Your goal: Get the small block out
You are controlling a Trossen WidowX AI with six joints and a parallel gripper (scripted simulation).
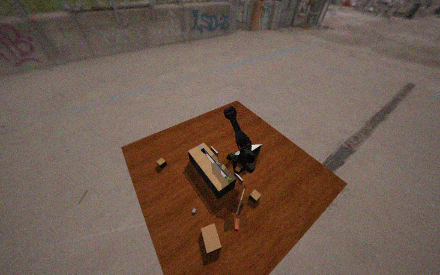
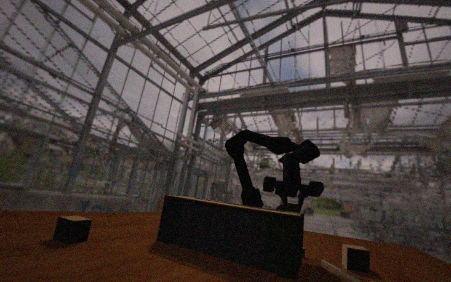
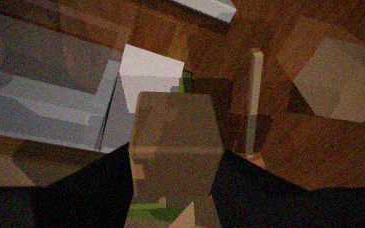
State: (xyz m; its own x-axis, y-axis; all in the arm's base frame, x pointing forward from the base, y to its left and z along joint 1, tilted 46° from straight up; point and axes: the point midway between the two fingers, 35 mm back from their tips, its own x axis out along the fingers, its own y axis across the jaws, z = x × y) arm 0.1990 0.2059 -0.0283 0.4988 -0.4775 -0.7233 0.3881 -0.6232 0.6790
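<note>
I am pinching the small tan block [image 3: 176, 142] between my gripper [image 1: 238, 169] fingers, lifting it off the wooden table [image 1: 293, 178], just beside the clear-fronted box [image 1: 210, 169] near the table's middle. A thin stick [image 3: 253, 102] is lying below, towards the near edge.

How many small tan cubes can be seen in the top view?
3. One cube lies left of the box, one lies on the table right of the box's near end, and one is shut in the gripper. Others may be hidden.
</note>
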